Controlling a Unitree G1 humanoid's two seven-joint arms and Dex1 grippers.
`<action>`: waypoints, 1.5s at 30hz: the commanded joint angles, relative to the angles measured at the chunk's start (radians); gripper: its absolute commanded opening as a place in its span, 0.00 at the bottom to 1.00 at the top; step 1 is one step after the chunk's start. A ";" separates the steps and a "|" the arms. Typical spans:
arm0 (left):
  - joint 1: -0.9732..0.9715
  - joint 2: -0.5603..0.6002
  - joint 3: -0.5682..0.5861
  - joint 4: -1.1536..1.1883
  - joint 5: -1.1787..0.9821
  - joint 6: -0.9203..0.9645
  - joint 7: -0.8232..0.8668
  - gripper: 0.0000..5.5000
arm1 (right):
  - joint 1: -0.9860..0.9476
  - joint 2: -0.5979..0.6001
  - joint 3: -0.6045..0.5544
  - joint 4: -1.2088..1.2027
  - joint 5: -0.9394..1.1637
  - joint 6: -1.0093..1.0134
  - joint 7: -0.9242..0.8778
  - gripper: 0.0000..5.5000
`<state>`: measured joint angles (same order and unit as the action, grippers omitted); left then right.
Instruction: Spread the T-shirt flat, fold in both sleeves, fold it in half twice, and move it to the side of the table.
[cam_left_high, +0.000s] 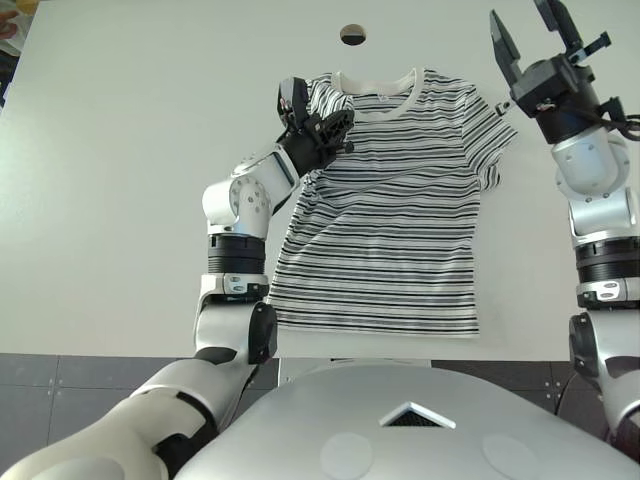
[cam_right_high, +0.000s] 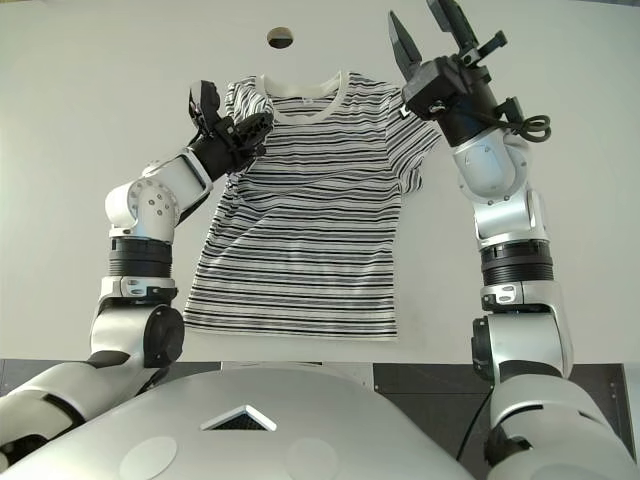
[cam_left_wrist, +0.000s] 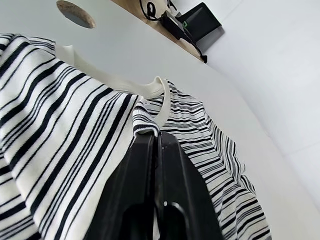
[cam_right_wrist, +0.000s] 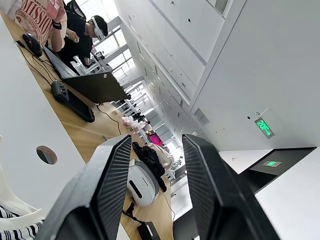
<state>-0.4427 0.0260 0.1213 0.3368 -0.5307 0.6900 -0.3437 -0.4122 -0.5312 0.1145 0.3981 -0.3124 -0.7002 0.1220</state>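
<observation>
Striped T-shirt (cam_left_high: 385, 230) spread on the white counter (cam_left_high: 120, 200), hem near, collar far. At its far left, left sleeve bunched up by the shoulder, its edge pinched in the clenched left gripper (cam_left_high: 320, 118). Right sleeve lying out on the counter. Far right, right gripper (cam_left_high: 528, 35) raised above the counter, jaws spread, grasping nothing. Round hole (cam_left_high: 353, 35) past the collar.

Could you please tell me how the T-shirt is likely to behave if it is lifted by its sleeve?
Probably floppy: the T-shirt wrinkles and bunches where the left gripper pinches its sleeve. It looks thin and light, so it should lift easily but sag. On the smooth table it may slide when pushed.
</observation>
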 joint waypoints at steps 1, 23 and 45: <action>-0.024 -0.011 -0.007 0.044 0.025 -0.026 -0.005 0.13 | -0.003 -0.008 -0.010 0.004 -0.007 -0.006 0.003 0.35; 0.285 0.113 -0.022 -0.548 0.345 -0.867 -0.056 0.40 | -0.211 0.001 -0.141 0.705 0.421 0.740 0.651 0.35; 0.283 0.153 -0.016 -0.537 0.319 -0.851 -0.028 0.41 | -0.275 0.048 -0.205 0.816 0.416 0.732 0.641 0.02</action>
<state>-0.1515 0.1681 0.1114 -0.2053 -0.2129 -0.1746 -0.3791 -0.6937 -0.4814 -0.0959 1.2226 0.1200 0.0106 0.7566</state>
